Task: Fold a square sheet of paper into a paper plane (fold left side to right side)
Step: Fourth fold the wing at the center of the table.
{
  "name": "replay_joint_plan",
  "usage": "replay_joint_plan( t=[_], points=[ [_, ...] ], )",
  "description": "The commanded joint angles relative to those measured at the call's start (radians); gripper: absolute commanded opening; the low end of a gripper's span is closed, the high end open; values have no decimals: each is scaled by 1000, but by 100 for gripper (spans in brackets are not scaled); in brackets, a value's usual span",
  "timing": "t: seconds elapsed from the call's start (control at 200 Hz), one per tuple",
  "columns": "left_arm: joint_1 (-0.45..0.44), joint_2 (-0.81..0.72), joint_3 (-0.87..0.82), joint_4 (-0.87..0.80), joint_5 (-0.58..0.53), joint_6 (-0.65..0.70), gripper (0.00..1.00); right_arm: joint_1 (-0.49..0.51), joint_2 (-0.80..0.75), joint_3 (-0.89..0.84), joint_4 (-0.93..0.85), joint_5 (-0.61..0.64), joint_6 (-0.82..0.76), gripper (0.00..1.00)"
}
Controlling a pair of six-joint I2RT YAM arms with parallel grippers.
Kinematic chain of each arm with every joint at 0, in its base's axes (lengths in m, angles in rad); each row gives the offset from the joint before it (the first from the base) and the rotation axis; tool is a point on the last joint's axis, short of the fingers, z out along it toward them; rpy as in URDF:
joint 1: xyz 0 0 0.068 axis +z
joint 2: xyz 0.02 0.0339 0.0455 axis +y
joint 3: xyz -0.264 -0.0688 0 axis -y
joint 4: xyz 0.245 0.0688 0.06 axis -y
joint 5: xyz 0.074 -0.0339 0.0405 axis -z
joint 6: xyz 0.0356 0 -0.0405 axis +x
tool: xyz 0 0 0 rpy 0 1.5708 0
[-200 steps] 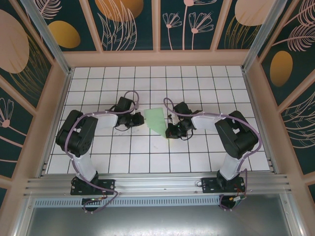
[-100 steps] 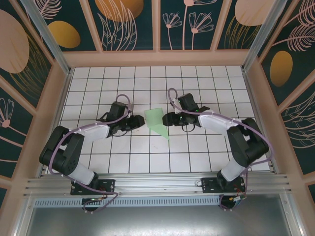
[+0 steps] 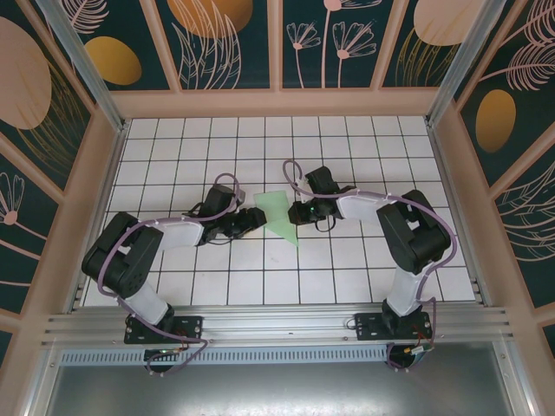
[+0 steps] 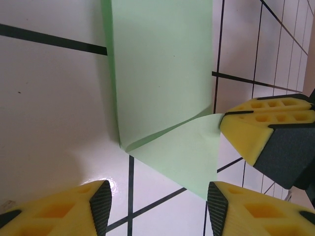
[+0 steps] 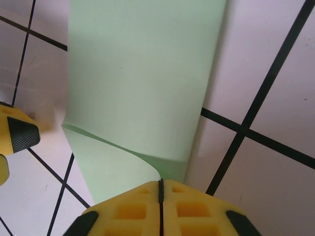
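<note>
The folded pale green sheet of paper (image 3: 279,217) is lying in the middle of the tiled table (image 3: 347,260), between the two grippers. The right gripper (image 3: 296,213) is pressing its fingers (image 5: 192,211) fully together on the corner of a raised flap. The left gripper (image 3: 254,220) is standing partly open just beside the paper's edge and is holding nothing

Two arms (image 3: 117,256) stand here, chunky glossy black joint housings (image 3: 416,238) joined by smooth white link shells (image 3: 152,299), each trailed by a looping lilac braided cable (image 3: 227,180). The left gripper (image 3: 252,220) and right gripper (image 3: 296,212) wear yellow moulded fingers (image 4: 54,216) with square pockets, tipped with black knurled pads (image 4: 101,206).
</note>
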Motion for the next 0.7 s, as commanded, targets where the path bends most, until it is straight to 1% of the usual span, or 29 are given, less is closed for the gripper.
replay_joint_plan(
  t=[0.0,0.05,0.35,0.47,0.645,0.696],
  points=[
    [-10,23,19,26,-2,-17,56,-3,-27,4,8,19,-17,6],
    [-11,28,23,24,-1,-18,57,-2,-34,-2,8,27,-15,4],
    [-17,57,64,42,8,-25,57,-2,-42,-12,4,32,-10,4],
    [-21,95,85,53,13,-29,53,-3,-41,-13,3,31,-11,4],
    [-22,115,111,63,18,-32,45,-3,-43,-18,7,28,-9,4],
    [-22,115,112,62,18,-32,43,-3,-46,-17,6,29,-7,6]
  ],
)
